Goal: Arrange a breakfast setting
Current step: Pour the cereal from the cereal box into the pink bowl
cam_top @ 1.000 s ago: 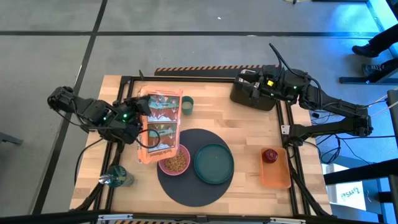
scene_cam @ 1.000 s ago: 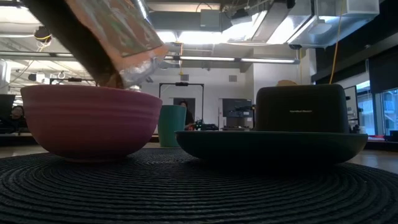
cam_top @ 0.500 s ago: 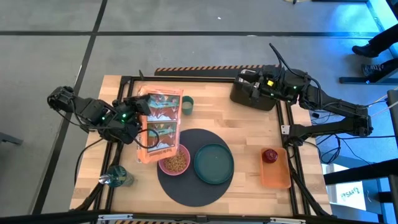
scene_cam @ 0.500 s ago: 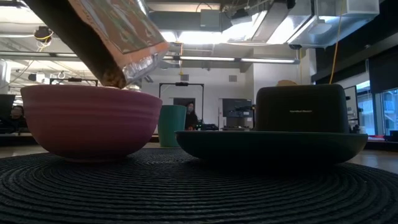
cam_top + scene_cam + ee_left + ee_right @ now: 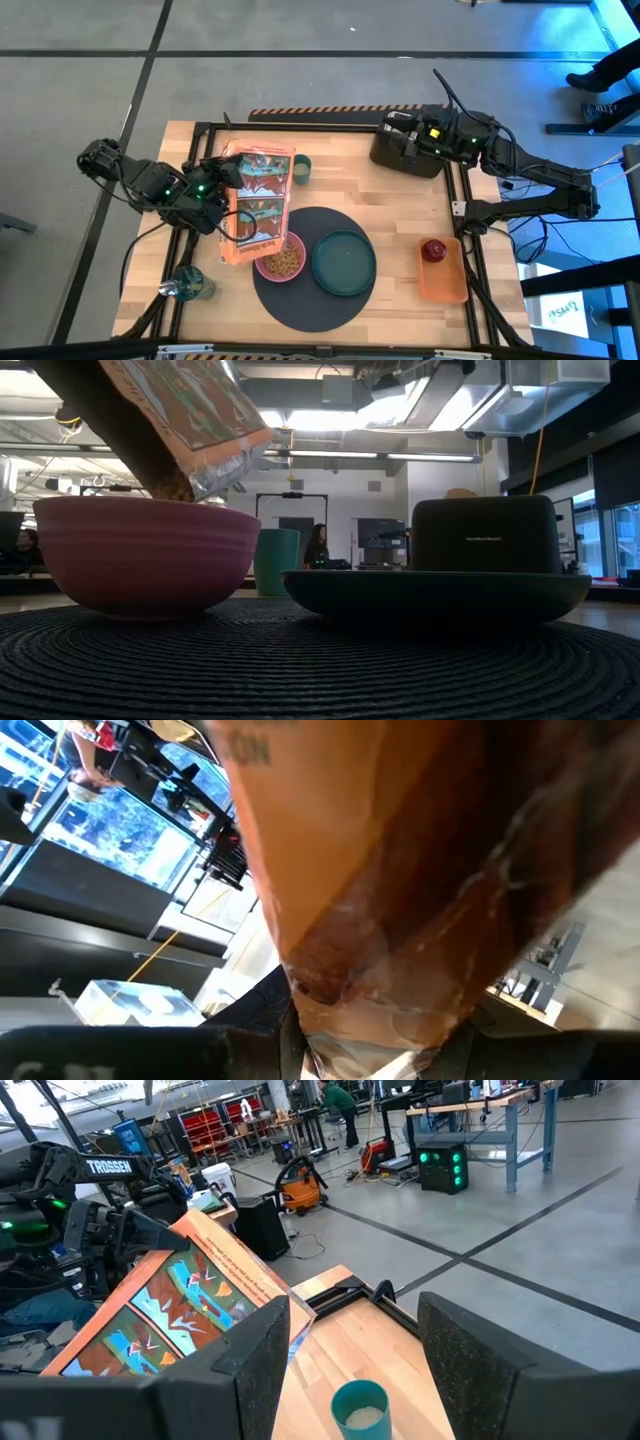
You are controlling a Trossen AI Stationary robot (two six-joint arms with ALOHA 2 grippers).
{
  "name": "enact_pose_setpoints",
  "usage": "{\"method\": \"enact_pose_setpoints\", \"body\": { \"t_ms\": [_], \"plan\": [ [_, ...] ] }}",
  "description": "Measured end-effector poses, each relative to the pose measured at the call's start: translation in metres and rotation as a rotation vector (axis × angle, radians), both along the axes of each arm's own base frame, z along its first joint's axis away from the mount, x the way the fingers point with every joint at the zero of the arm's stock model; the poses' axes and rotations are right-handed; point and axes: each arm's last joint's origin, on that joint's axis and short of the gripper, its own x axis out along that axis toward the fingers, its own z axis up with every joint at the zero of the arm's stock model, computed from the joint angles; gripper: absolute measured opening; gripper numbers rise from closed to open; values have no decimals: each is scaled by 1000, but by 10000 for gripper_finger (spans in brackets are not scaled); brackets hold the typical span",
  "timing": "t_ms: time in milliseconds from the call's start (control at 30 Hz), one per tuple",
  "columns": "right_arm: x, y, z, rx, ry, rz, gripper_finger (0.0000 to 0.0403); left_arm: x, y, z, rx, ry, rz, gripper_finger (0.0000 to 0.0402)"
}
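A pink bowl with brown cereal in it and a dark-green plate sit side by side on the round dark-grey mat. My left gripper is shut on an orange cereal bag. The bag is tilted, with its open mouth just above the bowl's rim. A teal-green cup stands on the wood behind the mat. My right gripper hangs open at the far right over the black toaster, with nothing between its fingers. My left gripper pinches the bag's crumpled side between its two fingers, near the far end of the bag's left edge. The fingers come nearly level from the table's left. The bag is lifted clear and slants with its mouth down over the bowl.
An orange tray at the right holds a small dark-red fruit. A clear bottle lies near the front left corner. Black frame rails run along the table's edges. Bare wood lies between the mat and the tray.
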Motion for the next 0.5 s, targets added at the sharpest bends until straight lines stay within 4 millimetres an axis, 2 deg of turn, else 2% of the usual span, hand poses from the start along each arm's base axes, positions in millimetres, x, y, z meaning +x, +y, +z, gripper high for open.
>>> {"method": "enact_pose_setpoints", "body": {
  "t_ms": [500],
  "plan": [
    [0,0,-1,1,6,-9,209,1,-1,0,4,-4,5,127]
  ]
}}
